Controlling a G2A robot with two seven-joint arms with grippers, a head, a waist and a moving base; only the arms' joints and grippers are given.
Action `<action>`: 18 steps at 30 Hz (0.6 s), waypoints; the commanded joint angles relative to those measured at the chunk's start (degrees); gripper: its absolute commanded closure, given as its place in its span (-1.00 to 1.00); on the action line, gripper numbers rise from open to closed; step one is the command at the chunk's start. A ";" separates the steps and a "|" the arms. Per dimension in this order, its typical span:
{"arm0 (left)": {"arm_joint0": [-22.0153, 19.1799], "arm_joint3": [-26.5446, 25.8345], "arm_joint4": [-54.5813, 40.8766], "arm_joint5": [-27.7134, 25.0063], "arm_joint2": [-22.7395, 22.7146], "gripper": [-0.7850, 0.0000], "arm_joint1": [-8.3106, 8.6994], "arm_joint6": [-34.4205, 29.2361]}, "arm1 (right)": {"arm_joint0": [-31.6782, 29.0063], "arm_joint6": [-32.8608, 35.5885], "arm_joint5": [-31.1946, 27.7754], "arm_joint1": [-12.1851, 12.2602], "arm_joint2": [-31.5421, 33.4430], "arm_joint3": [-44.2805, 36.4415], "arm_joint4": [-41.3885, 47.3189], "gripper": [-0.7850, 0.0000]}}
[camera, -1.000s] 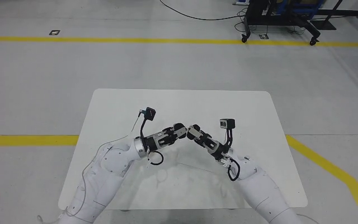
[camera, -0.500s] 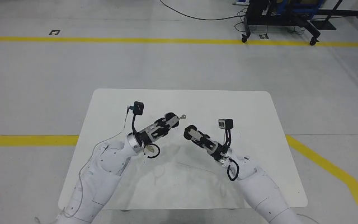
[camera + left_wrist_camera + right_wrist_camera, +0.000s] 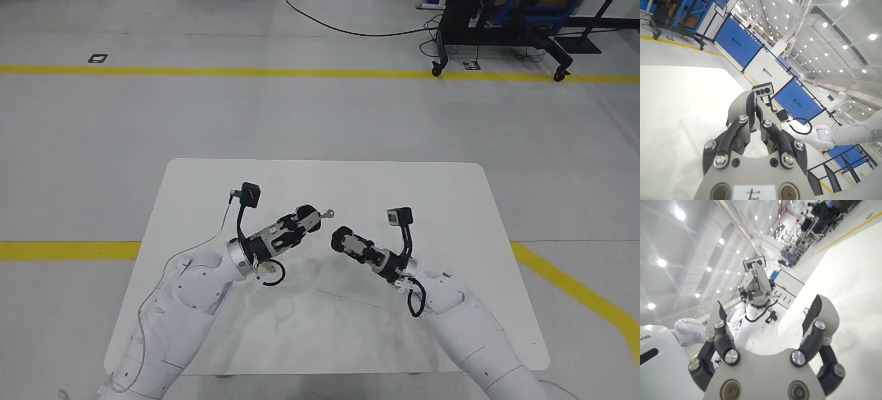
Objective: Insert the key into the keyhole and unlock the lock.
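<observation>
Over table [image 3: 420, 190], left tool [image 3: 315, 215] gripping key [image 3: 325, 211], right tool [image 3: 336, 238] spread, cart [image 3: 500, 25] beyond

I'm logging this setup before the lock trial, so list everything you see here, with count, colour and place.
table: one, white, beneath both arms.
small metal item: one, silvery, sticking out at the tip of the left tool; too small to tell if it is the key.
floor stripes: several, yellow, beyond and beside the table.
wheeled frame: one, dark, on the floor beyond the table's far right corner.
left tool: one, grey and black, shut, above the table's middle.
right tool: one, grey and black, open, facing the left tool, apart from it.
</observation>
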 commanded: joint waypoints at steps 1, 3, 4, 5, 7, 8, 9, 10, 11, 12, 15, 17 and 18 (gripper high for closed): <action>0.06 -0.63 -2.48 0.44 -0.36 1.00 0.57 -7.45 | 0.02 5.42 -0.66 0.80 1.84 -0.24 0.50 -1.00; 0.15 -1.60 -3.88 1.24 -1.06 1.00 1.24 -14.34 | -0.10 10.29 -0.57 1.71 3.70 -0.93 2.34 -0.86; 0.07 -2.13 -4.78 1.69 -1.56 1.00 1.56 -17.35 | -0.19 12.23 -0.29 2.10 4.57 -1.29 3.24 -0.58; 0.12 -2.46 -4.65 2.30 -2.36 1.00 1.87 -19.04 | -0.32 14.34 0.24 2.44 5.12 -1.78 4.41 -0.29; 0.77 -3.54 -6.57 2.55 -2.57 1.00 2.23 -22.22 | -0.38 19.41 1.46 3.04 5.46 -2.96 7.26 -0.30; 0.92 -3.74 -7.16 2.76 -2.63 1.00 2.36 -23.17 | -0.40 20.82 2.88 3.29 5.41 -3.48 8.70 -0.33; 0.96 -3.93 -7.45 2.84 -2.57 1.00 2.44 -23.77 | -0.32 21.80 3.85 3.55 5.45 -3.90 9.41 -0.25; 0.91 -4.05 -7.64 2.74 -2.32 1.00 2.48 -24.21 | -0.34 22.49 4.54 3.77 5.33 -4.16 9.64 -0.22; 0.86 -4.07 -8.02 2.65 -1.87 1.00 2.49 -24.77 | -0.32 23.00 5.05 3.95 5.01 -4.43 9.67 -0.02; 0.67 -4.06 -8.44 2.61 -1.37 1.00 2.49 -25.43 | -0.28 23.31 5.36 4.08 4.58 -4.72 9.66 0.01; -0.14 -3.51 -8.51 2.80 -0.12 1.00 2.51 -26.85 | 0.04 23.64 5.69 4.35 3.13 -5.35 10.31 0.07; -0.51 -3.31 -7.60 2.64 0.20 1.00 2.50 -25.84 | 0.28 23.53 5.58 4.49 2.43 -5.34 11.37 0.04; -0.52 -3.20 -7.53 2.40 0.44 1.00 2.48 -25.35 | 0.41 23.50 5.55 4.58 2.15 -5.27 11.72 0.04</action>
